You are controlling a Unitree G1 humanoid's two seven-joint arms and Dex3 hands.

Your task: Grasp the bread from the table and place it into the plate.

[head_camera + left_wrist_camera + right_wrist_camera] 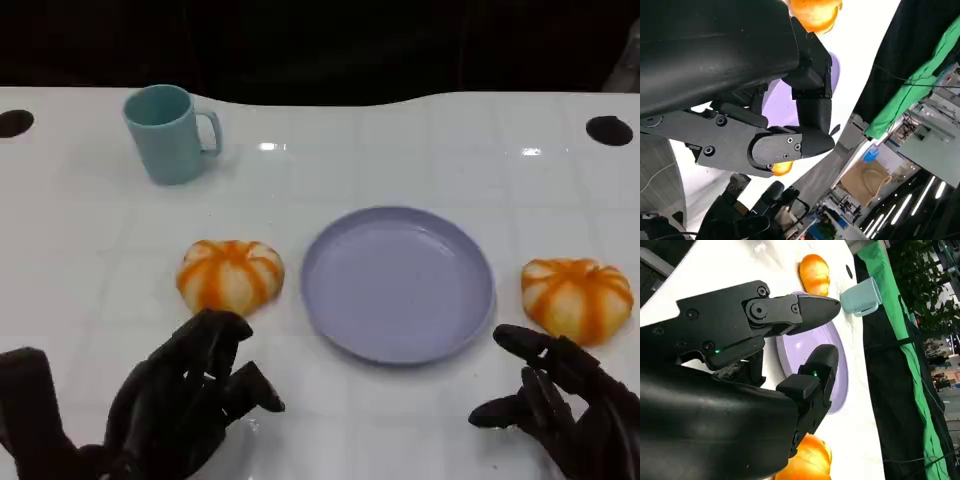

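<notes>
While both bread rolls, the left roll (230,276) and the right roll (578,298), lie on the worktop (400,150) flanking the bare plate (398,283), nothing is done; left hand (185,400) and right hand (565,400) hover near its front edge, fingers released.

You see two breads on table (90,250): left bread (230,275) beside plate's left edge, right bread (577,297) just off plate's right edge. One plate (398,282), lilac, nothing in it. One mug (168,133), teal, far left. Two dark round holes in tabletop: left hole (14,122), right hole (609,129). Two black hands: left hand (190,395), right hand (565,395), both holding nothing, fingers apart.
</notes>
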